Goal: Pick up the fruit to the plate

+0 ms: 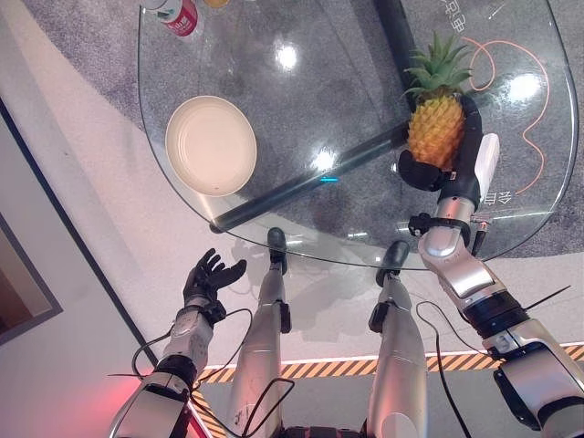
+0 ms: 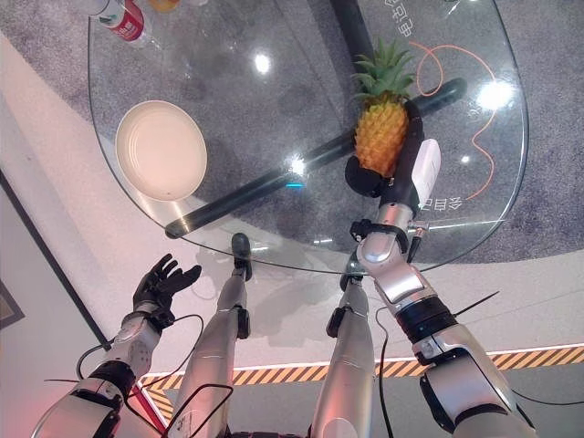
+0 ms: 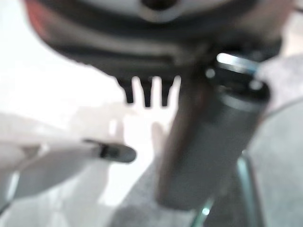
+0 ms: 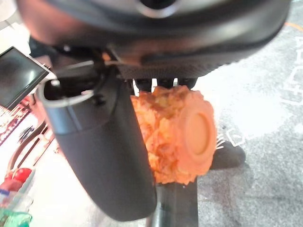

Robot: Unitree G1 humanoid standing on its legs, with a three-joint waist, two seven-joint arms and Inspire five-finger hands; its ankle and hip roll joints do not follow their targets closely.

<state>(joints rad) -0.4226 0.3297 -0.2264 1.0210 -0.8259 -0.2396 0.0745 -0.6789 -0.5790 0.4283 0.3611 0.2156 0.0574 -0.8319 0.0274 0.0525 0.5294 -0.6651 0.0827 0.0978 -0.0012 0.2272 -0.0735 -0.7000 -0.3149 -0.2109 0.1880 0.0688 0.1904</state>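
An orange pineapple [image 1: 435, 132] with a green crown is on its side over the right part of the round glass table [image 1: 356, 91]. My right hand [image 1: 467, 146] is open around it, fingers along one side and the thumb under its base [image 4: 182, 137]. Whether the fruit touches the glass I cannot tell. A cream plate [image 1: 211, 144] lies empty on the table's left part, well apart from the pineapple. My left hand [image 1: 208, 278] hangs open below the table's near edge, holding nothing.
A red-labelled bottle [image 1: 180, 15] and an orange object [image 1: 216, 3] sit at the table's far left rim. A dark bar of the table's base [image 1: 301, 182] shows through the glass. An orange cable [image 1: 538, 82] lies on the grey carpet beneath.
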